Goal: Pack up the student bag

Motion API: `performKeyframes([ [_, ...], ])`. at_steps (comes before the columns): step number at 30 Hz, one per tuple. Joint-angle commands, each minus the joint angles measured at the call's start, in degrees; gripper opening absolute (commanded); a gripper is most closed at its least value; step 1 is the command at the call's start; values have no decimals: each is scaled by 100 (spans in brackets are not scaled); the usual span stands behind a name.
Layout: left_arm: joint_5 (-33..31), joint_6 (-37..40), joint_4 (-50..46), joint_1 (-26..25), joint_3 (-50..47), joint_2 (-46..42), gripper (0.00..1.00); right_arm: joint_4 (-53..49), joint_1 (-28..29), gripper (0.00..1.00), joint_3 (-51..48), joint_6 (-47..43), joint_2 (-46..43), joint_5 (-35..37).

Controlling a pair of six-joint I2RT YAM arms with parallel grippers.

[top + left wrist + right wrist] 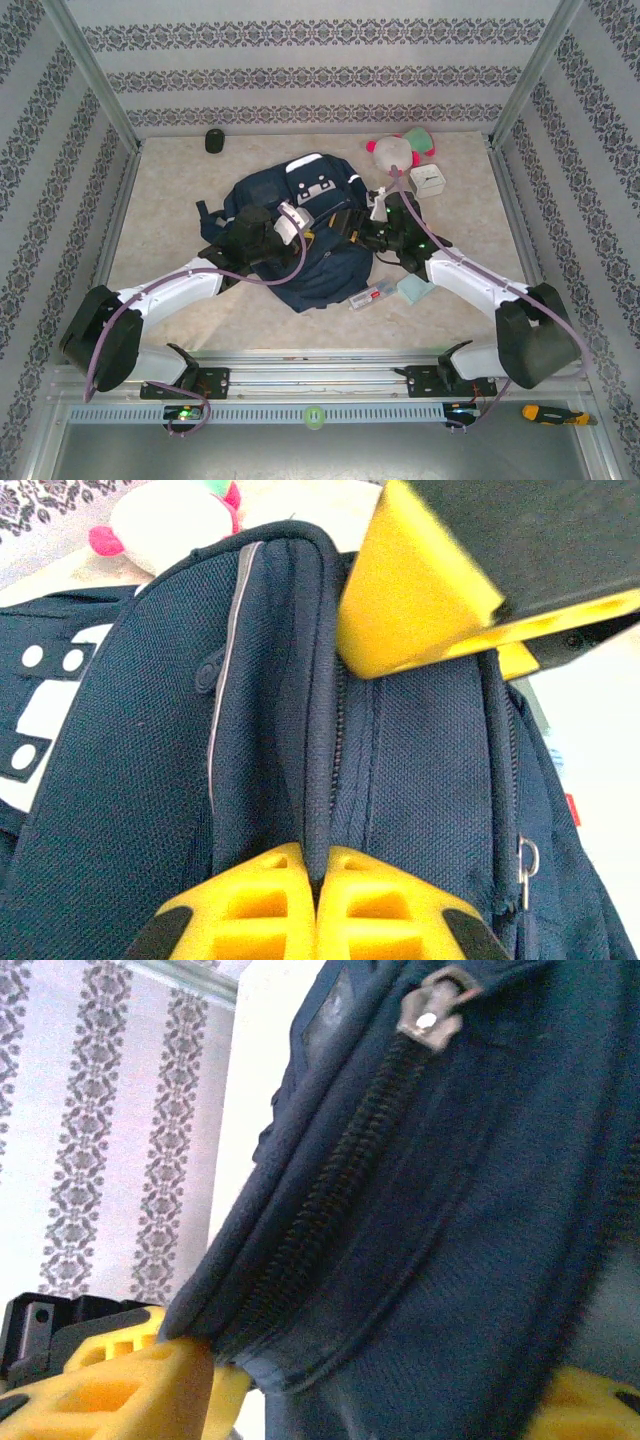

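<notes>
One student bag (pixel 318 272) lies in the middle of the top view, on the pale table (pixel 170 210). Two arms reach it, one from the lower left and one from the lower right.

In the left wrist view, the two yellow fingers of the left claw (pixel 315 868) are pressed together at the bottom edge of the frame and pinch one raised fold of the navy fabric. In the upper right of the same frame, one yellow finger (pixel 420 600) of the other claw touches the bag beside a zipper line.

In the right wrist view, the two fingers of the right claw (pixel 380 1392) stand apart in the lower corners, with the bag's zipper seam between them. I cannot tell if they press on it. One metal zipper pull (pixel 436 1005) is at the top of the frame.

Around the bag in the top view I count:
- one plush toy (pixel 400 150) and one white clock (pixel 430 180) at the upper right
- one black object (pixel 215 140) at the upper left
- two small flat items at the lower right, one with red (pixel 368 297) and one pale green (pixel 412 290)
- one orange screwdriver (pixel 545 412) in the lower right corner
</notes>
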Motion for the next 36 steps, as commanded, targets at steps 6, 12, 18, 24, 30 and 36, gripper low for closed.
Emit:
performKeyframes([
  [6,263,616,44,502,419,-74,0,1544,567,0,-225,908,-43,1037],
  [12,302,902,-547,935,879,92,7,1880,1126,0,-365,910,-121,2240],
  [18,-164,-223,-1102,916,853,-532,48,1983,1193,0,-48,824,237,2492],
  [24,-719,-1503,-2050,634,684,-1379,57,1878,1296,0,259,515,291,2601],
  [30,-1267,-2823,-2515,62,345,-1868,59,1849,1404,0,378,498,370,2666],
  [36,-1426,-3568,-2836,-201,198,-2052,62,1783,1484,0,391,527,310,2870],
])
